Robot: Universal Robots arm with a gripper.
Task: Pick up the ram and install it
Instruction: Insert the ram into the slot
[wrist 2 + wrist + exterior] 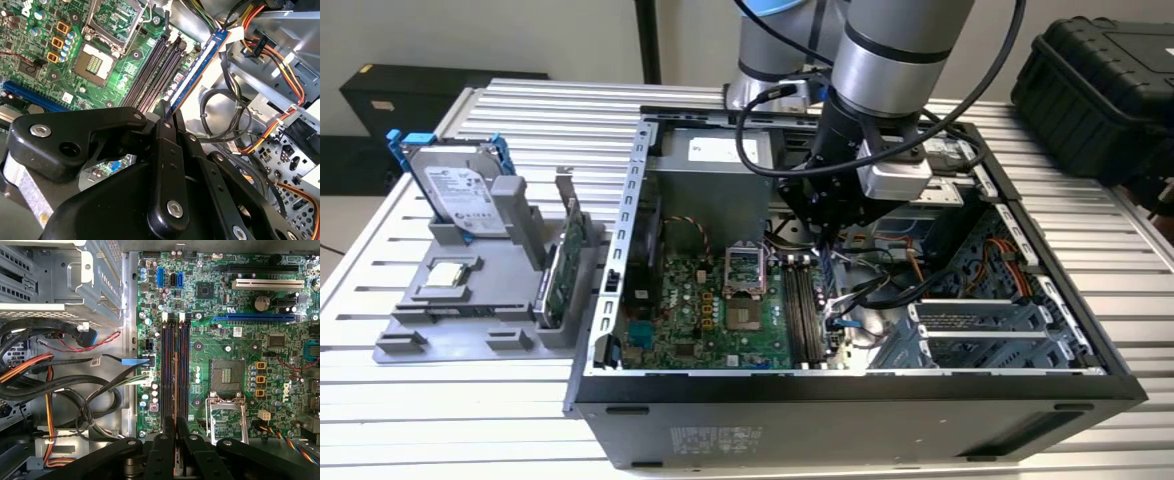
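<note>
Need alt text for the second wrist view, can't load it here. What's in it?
The black gripper holds the ram, a thin blue stick seen edge-on, jaws shut around its middle, tilted over the dark memory slots of the green motherboard. An open processor socket lies beside the slots, and bundled cables run on the other side.

Exterior view overlooks the open case [881, 390]; both wrist views hover near its motherboard [240, 365].

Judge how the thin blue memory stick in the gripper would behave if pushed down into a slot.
The long, thin blue ram stick looks rigid: it juts straight from the black gripper without sagging. Probably light, being so thin. Seemingly pinched near the middle, it may pivot if pushed against the black motherboard slots.
</note>
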